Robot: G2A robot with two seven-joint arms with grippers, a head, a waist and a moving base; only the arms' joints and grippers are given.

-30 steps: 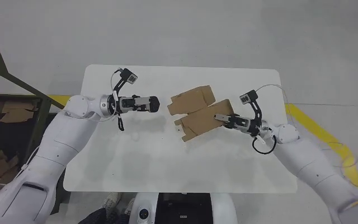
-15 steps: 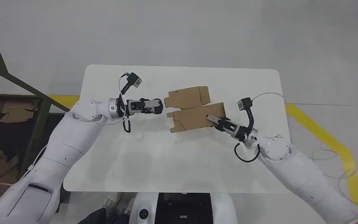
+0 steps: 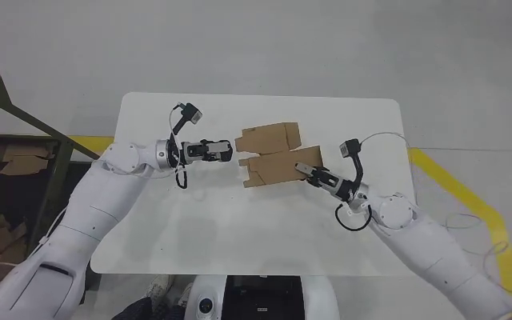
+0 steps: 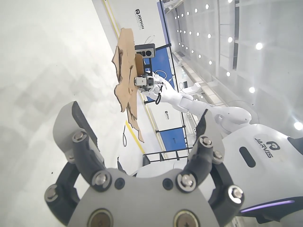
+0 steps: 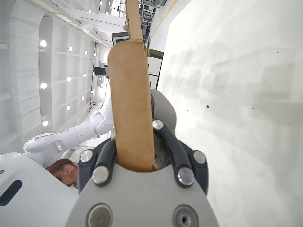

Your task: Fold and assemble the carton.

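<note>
Right hand (image 3: 304, 169) grips the carton (image 3: 276, 162) by a flap, holding it over the middle of the table (image 3: 200, 228); left hand (image 3: 233, 150) spreads wide just beside its edge. Panels look unfolded: assembly, I'd judge, has barely begun.

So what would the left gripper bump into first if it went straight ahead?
Probably the carton, which the right gripper holds; it sits just beyond the open left gripper, though depth is unclear.

Brown carton (image 3: 274, 156) — flat, unfolded — above table centre
</note>
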